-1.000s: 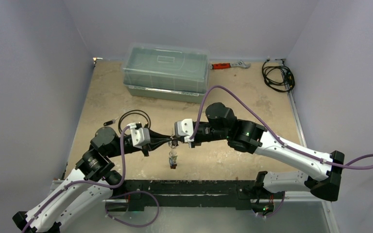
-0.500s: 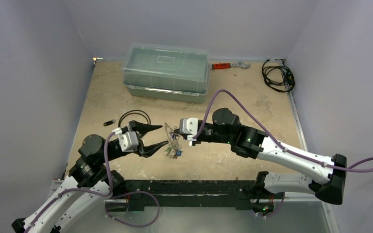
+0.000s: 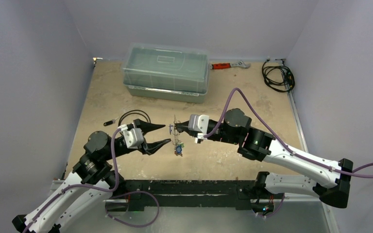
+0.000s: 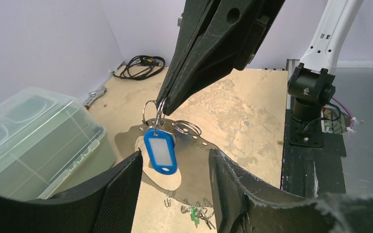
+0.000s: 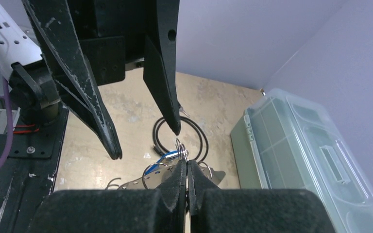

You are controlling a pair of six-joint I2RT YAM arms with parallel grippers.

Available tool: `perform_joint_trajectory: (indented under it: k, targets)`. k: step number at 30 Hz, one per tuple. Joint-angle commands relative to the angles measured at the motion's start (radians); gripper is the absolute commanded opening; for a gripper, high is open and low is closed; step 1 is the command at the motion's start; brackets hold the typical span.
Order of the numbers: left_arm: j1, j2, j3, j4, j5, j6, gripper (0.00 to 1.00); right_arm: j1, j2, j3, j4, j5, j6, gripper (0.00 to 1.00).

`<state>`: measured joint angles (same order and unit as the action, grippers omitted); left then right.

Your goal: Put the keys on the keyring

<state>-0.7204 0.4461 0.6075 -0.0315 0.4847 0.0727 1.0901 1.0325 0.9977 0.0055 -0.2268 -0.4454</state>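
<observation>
The keyring [image 4: 201, 167], a flat silver plate with small holes round its rim, hangs in the air from my right gripper [image 3: 176, 130]. That gripper [image 5: 183, 162] is shut on the keyring's [image 5: 135, 183] top edge, and a small split ring sticks up between its pads. A blue tag [image 4: 160, 151] dangles in front of the plate. Keys with a green tag [image 4: 194, 216] hang from the plate's lower rim, seen as a small cluster of keys [image 3: 178, 147] from above. My left gripper [image 3: 165, 135] is open just left of the keyring, its fingers [image 4: 121, 194] framing the plate without touching.
A clear lidded plastic box [image 3: 166, 72] stands at the back. An orange-handled wrench [image 3: 228, 64] and a black cable coil [image 3: 278, 75] lie at the back right. A thin black cable loop [image 3: 133, 116] and a small black piece [image 3: 109, 122] lie by my left arm.
My left gripper has opened beside the keyring. My right gripper, still shut, has carried the keyring a little up and back.
</observation>
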Motion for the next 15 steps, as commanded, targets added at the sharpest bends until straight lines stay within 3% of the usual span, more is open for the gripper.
perform_joint_trajectory:
  k: [1,10,15]
  targets:
    - [0.002,0.012,-0.006,0.049,0.002,0.003,0.51,0.002,-0.032,0.004,0.087,-0.044,0.022,0.0]
    - [0.002,0.0,-0.021,0.071,0.006,0.003,0.48,0.002,-0.023,0.007,0.068,-0.125,0.02,0.0]
    - [0.001,-0.007,-0.018,0.07,0.018,0.01,0.31,0.003,-0.014,0.015,0.044,-0.142,0.009,0.0]
